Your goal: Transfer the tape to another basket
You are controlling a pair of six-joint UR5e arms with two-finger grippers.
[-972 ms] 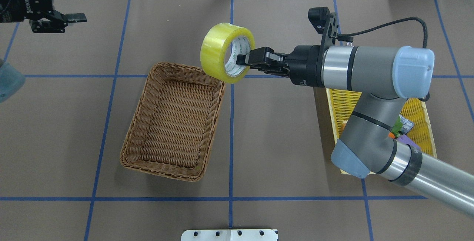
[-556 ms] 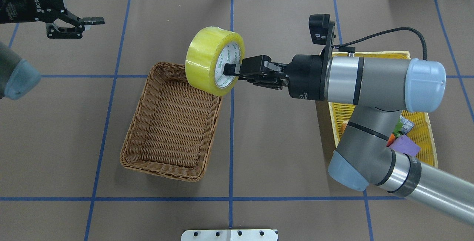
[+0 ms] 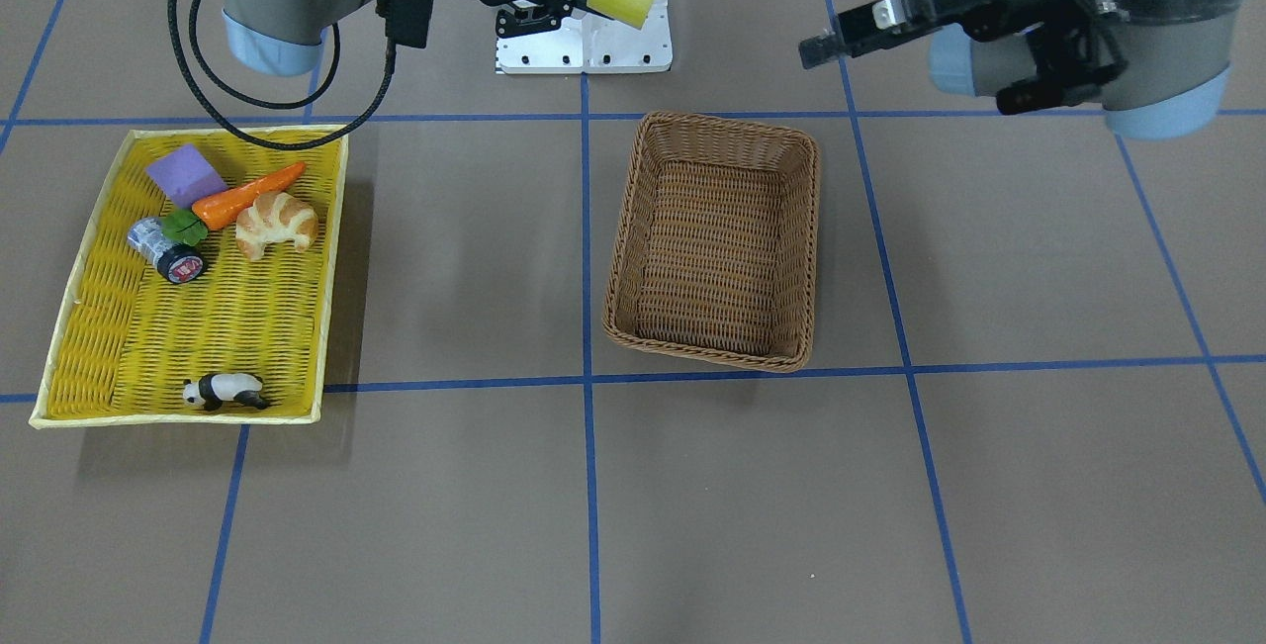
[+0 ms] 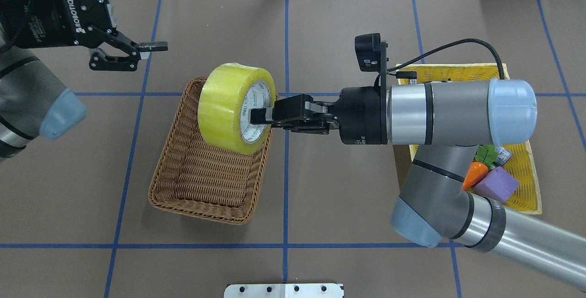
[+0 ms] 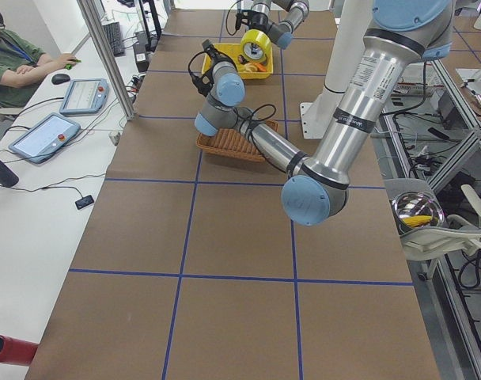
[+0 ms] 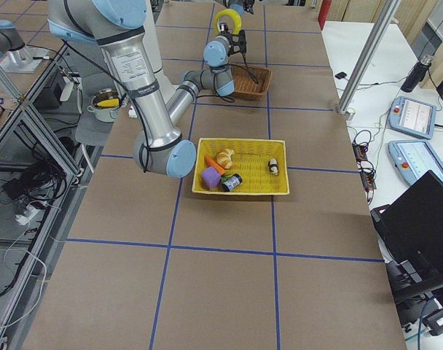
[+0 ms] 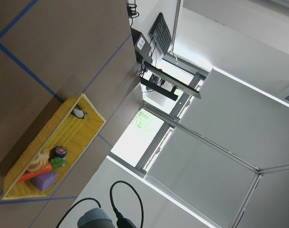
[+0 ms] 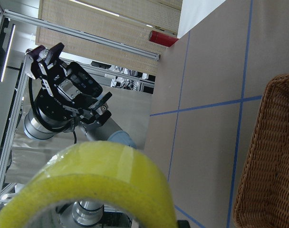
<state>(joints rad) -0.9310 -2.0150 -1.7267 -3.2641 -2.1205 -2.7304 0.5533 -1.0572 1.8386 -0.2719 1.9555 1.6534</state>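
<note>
We hold the tape [image 4: 227, 105] in the air, our right gripper [image 4: 259, 115] clamped on the roll's wall, one finger in the core. The basket [image 4: 197, 210] lies below, ahead of those jaws. Beyond it, our left gripper [image 4: 151, 12] hangs spread wide and empty.

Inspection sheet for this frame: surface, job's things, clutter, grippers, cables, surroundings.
Surface: table under a brown covering with blue grid lines.
Job's things: tape held aloft, overlapping the basket rim in the overhead view; basket empty.
Clutter: yellow tray holding purple block, carrot, croissant, silver cylinder, panda figure.
Grippers: right gripper shut on the tape's wall; left gripper open, empty.
Cables: black cable looping off the right wrist.
Surroundings: seated operator, tablets on a side desk.
</note>
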